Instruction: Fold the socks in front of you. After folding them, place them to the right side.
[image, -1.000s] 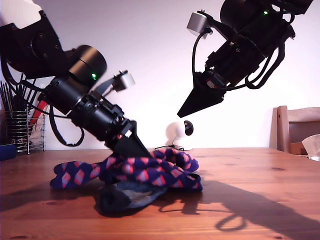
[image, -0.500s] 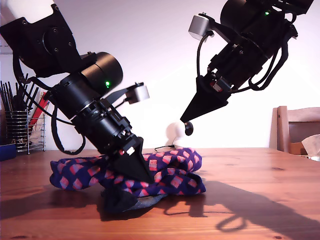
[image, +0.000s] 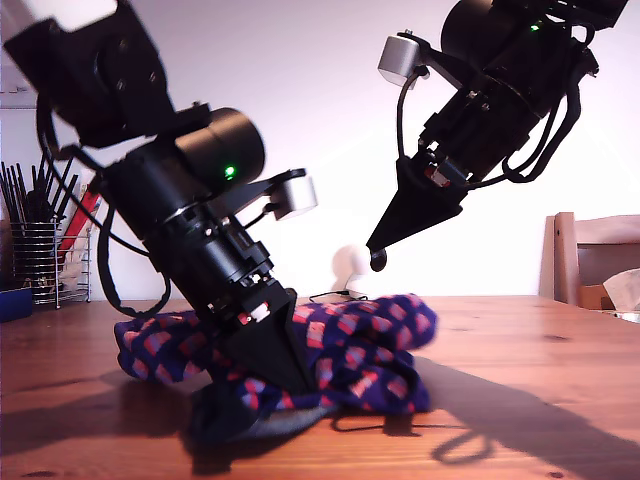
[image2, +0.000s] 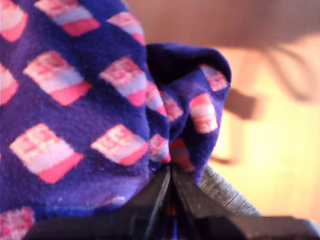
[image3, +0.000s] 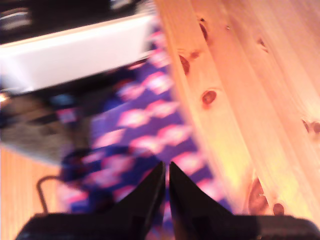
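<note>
Two closed tools: one (image: 290, 375) pinching socks (image: 370, 340), one (image: 375, 245) above.

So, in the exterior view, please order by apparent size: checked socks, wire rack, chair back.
1. checked socks, largest
2. chair back and wire rack: similar; both cut off by the frame or an arm, so unranked

wooden table (image: 540, 400), wire utensil rack (image: 40, 262), chair (image: 595, 255)

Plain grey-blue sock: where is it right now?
In the exterior view, the plain grey-blue sock lies low and left of centre on the table, mostly buried under the diamond-check socks that my first gripper is clamping.
</note>
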